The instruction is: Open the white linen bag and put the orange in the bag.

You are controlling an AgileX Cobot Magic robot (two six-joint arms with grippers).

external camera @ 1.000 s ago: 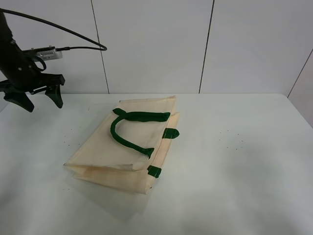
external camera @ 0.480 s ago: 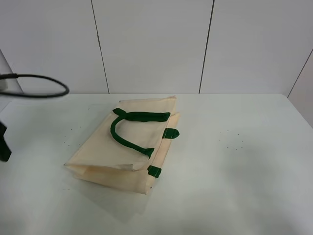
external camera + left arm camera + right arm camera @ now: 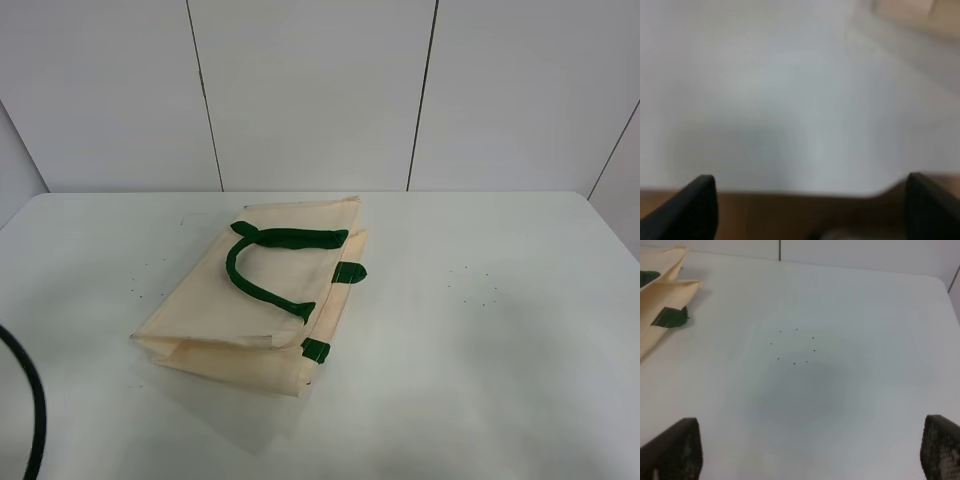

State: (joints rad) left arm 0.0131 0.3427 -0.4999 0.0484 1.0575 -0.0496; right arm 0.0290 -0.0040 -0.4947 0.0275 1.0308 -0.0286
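The white linen bag [image 3: 262, 305] lies flat and closed on the white table, left of centre, with its dark green handles [image 3: 268, 262] resting on top. A corner of it with a green tab [image 3: 670, 316] shows in the right wrist view. The orange is not in any view. Neither gripper shows in the exterior high view. My left gripper [image 3: 810, 210] is open and empty over bare table near an edge; that view is blurred. My right gripper [image 3: 810, 455] is open and empty over bare table to the right of the bag.
The white table [image 3: 480, 330] has a few small dark specks [image 3: 795, 345] right of the bag. A black cable [image 3: 27, 400] curves in at the lower left corner. White wall panels stand behind the table.
My left arm has moved from the far left of the exterior high view out of the frame; only its cable shows now. The bag has not moved.
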